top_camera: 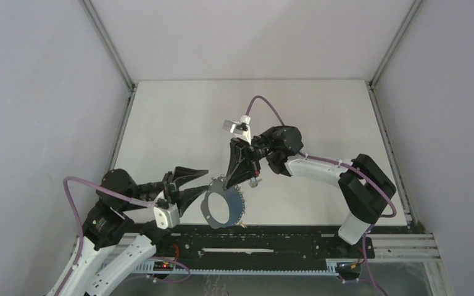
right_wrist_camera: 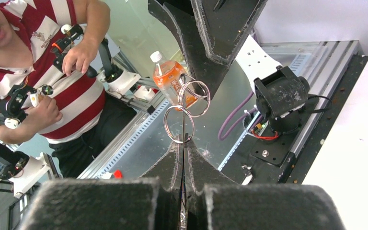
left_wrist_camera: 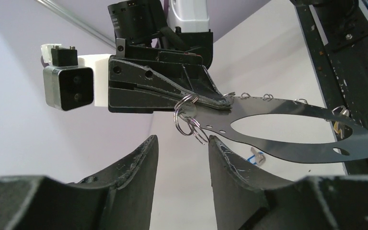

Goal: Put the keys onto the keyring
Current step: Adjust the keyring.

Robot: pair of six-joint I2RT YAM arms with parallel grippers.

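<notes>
My right gripper [top_camera: 228,182] is clamped shut on the rim of the keyring [left_wrist_camera: 292,106], holding the flat dark hoop up off the table [top_camera: 179,123], tilted, over the near edge. My left gripper [left_wrist_camera: 182,143] has its jaws apart and empty, tips just short of the bunch of small wire loops [left_wrist_camera: 190,120] that hangs right beside the right-hand grip. Neither gripper has a key. A small blue bit [left_wrist_camera: 255,155] shows below the hoop, probably the blue key, though I cannot be sure, and what looks like the yellow one shows at the hoop's edge. I judge the step is to catch one loop with the left fingers. I'd come in slowly, line the gap up on a single loop, and close on its wire without dragging the hoop out of the right grip. I find nothing readable: the orange bottle [right_wrist_camera: 169,79] shows no label I can make out, and the crest on the man's striped shirt [right_wrist_camera: 38,36] is too small to read
</notes>
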